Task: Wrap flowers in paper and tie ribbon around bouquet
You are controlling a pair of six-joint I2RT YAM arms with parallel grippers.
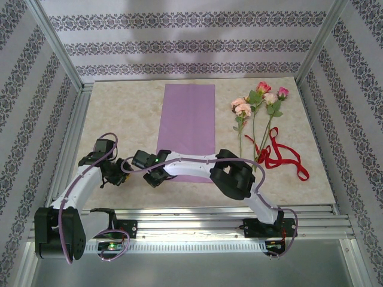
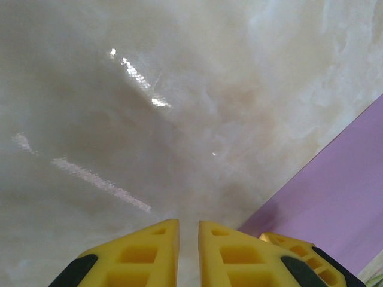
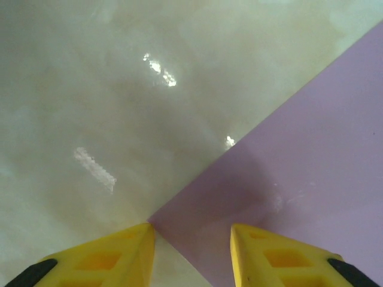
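The paper [image 1: 188,119] lies flat in the middle of the worktop [image 1: 119,119], lilac face up, its long sides running near to far. Its near left corner sits right at my right hand [image 1: 157,177]. From my right wrist, that corner of the sheet [image 3: 299,149] points into the gap of my right hand [image 3: 191,230], whose yellow fingers [image 3: 119,251] are partly open with nothing between them but the corner and bare worktop.

My left hand [image 1: 114,174] is just left of the right one, over bare worktop near the sheet's left edge. From my left wrist, the left hand [image 2: 188,226] has its fingers nearly pressed together, with a thin slit between them and nothing pinched. The lilac sheet [image 2: 335,185] lies off to its right.

The flowers [image 1: 254,104] lie on the far right of the worktop, well apart from both hands, heads far and stems pointing near. The red ribbon [image 1: 281,156] is looped loosely at the stem ends.
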